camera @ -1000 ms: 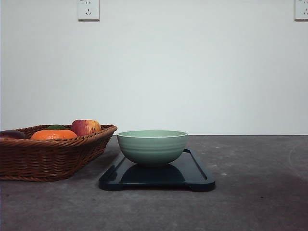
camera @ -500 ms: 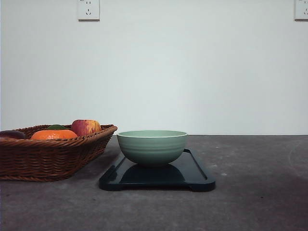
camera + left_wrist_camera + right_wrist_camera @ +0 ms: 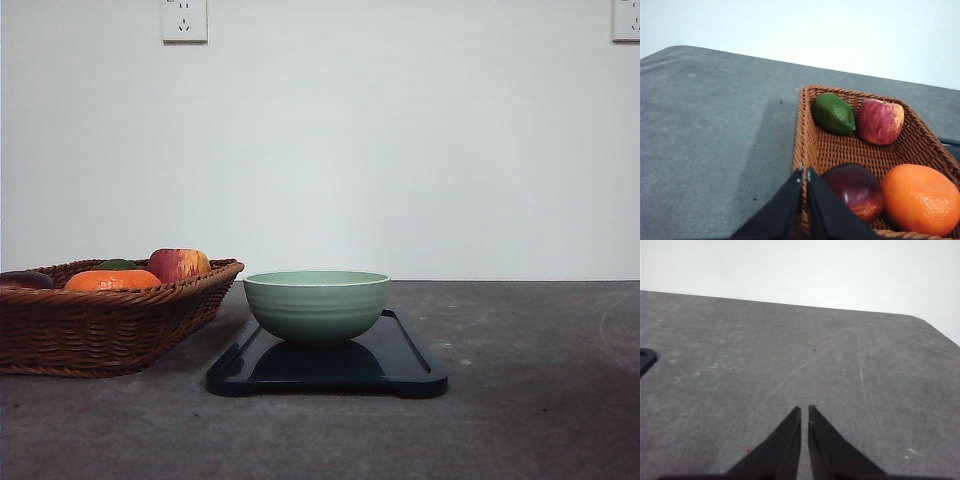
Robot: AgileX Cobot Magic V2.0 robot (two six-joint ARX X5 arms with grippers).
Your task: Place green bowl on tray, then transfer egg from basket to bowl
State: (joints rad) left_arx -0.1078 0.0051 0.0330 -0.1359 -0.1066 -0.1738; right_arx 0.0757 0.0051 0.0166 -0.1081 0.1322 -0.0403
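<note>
1. In the front view, we saw the green bowl standing upright on the tray, on its middle and toward the far end, with bare dark tray showing in front of it and to either side.
2. The tray lay flat on the grey table, and its left edge was just beside the basket, without our being able to tell whether the two touched.
3. The basket sat at the left of the table, and over its braided rim we made out an orange fruit, a red-yellow apple, a green fruit behind the orange, and a dark reddish-brown rounded thing at the far left.
4. In the left wrist view, our left gripper hung over the near rim of the basket with its jaws pressed together and nothing between them.
5. Just beside those fingertips, inside the basket, lay the dark reddish-brown egg, touching the orange fruit; the apple and the green fruit lay together at the far end.
6. In the right wrist view, our right gripper was over bare table, its jaws together save a hairline gap, holding nothing; a corner of the tray showed at the picture's edge.
</note>
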